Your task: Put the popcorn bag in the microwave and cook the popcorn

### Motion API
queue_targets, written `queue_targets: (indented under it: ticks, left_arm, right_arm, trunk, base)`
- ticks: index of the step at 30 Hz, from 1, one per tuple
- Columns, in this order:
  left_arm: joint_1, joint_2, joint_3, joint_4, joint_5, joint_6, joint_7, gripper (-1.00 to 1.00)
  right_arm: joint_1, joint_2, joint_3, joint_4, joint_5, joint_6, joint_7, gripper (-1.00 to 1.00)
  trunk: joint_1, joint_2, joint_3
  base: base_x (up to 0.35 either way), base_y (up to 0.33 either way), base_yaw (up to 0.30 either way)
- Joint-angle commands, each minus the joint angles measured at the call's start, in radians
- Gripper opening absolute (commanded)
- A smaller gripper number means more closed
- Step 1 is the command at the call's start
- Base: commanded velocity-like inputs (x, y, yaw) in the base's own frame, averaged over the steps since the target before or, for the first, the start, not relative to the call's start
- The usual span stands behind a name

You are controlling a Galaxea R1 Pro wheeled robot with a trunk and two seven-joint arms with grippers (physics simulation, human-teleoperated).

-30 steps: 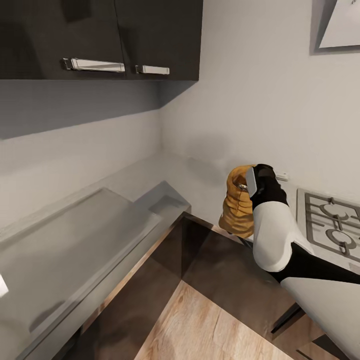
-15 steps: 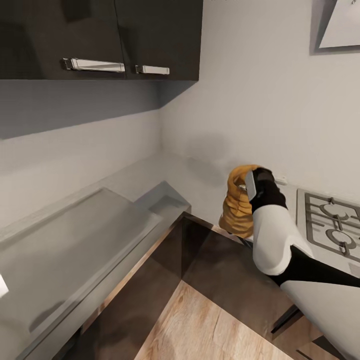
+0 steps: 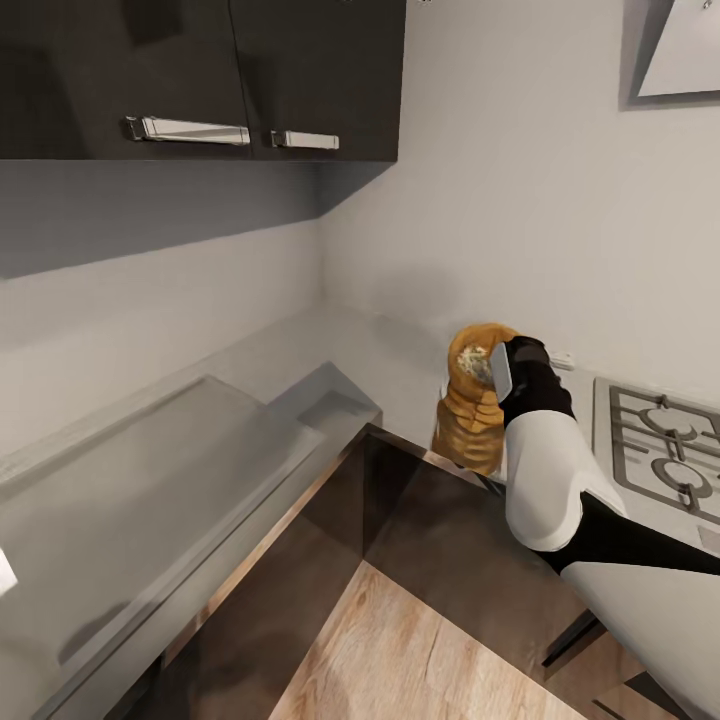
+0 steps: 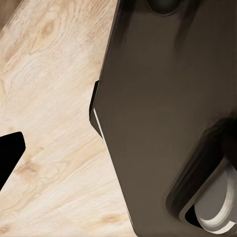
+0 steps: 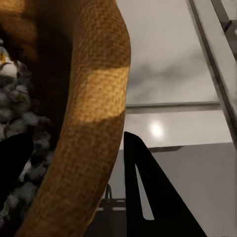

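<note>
My right gripper is shut on the rolled rim of the tan-brown popcorn bag, which hangs in the air above the countertop edge, left of the stove. The bag tilts so that its mouth faces the head camera, with whitish popcorn inside. In the right wrist view the thick bag rim runs close past the camera, popcorn lies behind it, and one dark finger sits against the rim's outside. The microwave is out of view. A dark fingertip shows over the wooden floor in the left wrist view.
A recessed steel sink is set in the counter at the left. Dark wall cabinets hang above it. A gas stove lies at the right, with a range hood above. Wooden floor runs between the dark base cabinets.
The bag has tipped in my right gripper, so its mouth now faces the head camera and the popcorn shows. The arm has barely moved.
</note>
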Motion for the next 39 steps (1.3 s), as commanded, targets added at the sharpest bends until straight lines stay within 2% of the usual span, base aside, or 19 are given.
queue_targets:
  ticks: [1, 13, 18, 24, 27, 31, 35, 39]
  left_arm:
    - [0.0, 0.0, -0.001, 0.0, 0.005, -0.003, 0.003, 1.0]
    - [0.0, 0.0, -0.001, 0.0, 0.005, -0.003, 0.003, 1.0]
    - [0.0, 0.0, -0.002, 0.0, 0.005, -0.003, 0.003, 1.0]
    - [0.0, 0.0, -0.001, 0.0, 0.005, -0.003, 0.003, 1.0]
    - [0.0, 0.0, -0.001, 0.0, 0.005, -0.003, 0.003, 1.0]
    - [0.0, 0.0, -0.002, 0.0, 0.005, -0.003, 0.003, 1.0]
    - [0.0, 0.0, -0.004, 0.001, 0.002, -0.001, 0.001, 1.0]
    - [0.0, -0.002, -0.005, 0.0, -0.002, 0.001, 0.001, 1.0]
  right_arm:
    - [0.0, 0.001, -0.004, 0.021, -0.004, 0.004, -0.002, -1.0]
    - [0.0, 0.001, 0.003, -0.008, -0.001, 0.09, -0.007, -1.0]
    - [0.0, 0.001, 0.125, -0.113, -0.003, 0.185, 0.0, -1.0]
    - [0.0, 0.001, 0.141, -0.133, -0.003, 0.244, 0.003, -1.0]
    - [0.0, 0.001, 0.141, -0.134, -0.003, 0.295, 0.064, -1.0]
    - [0.0, 0.001, 0.141, -0.137, -0.003, 0.295, 0.189, -1.0]
    - [0.0, 0.001, 0.141, -0.241, -0.003, 0.295, 0.322, -1.0]
    - [0.0, 0.001, 0.143, -0.284, -0.003, 0.295, 0.357, -1.0]
  trunk:
    - [0.0, 0.0, -0.001]
    - [0.0, 0.0, -0.001]
    - [0.0, 0.0, -0.001]
    - [0.0, 0.0, -0.001]
    - [0.0, 0.0, -0.001]
    - [0.0, 0.0, -0.001]
    - [0.0, 0.0, -0.001]
    - [0.0, 0.0, -0.001]
  base:
    - [0.0, 0.0, 0.0]
    - [0.0, 0.0, 0.0]
    - [0.0, 0.0, 0.0]
    - [0.0, 0.0, 0.0]
    - [0.0, 0.0, 0.0]
    - [0.0, 0.0, 0.0]
    - [0.0, 0.0, 0.0]
    - [0.0, 0.0, 0.0]
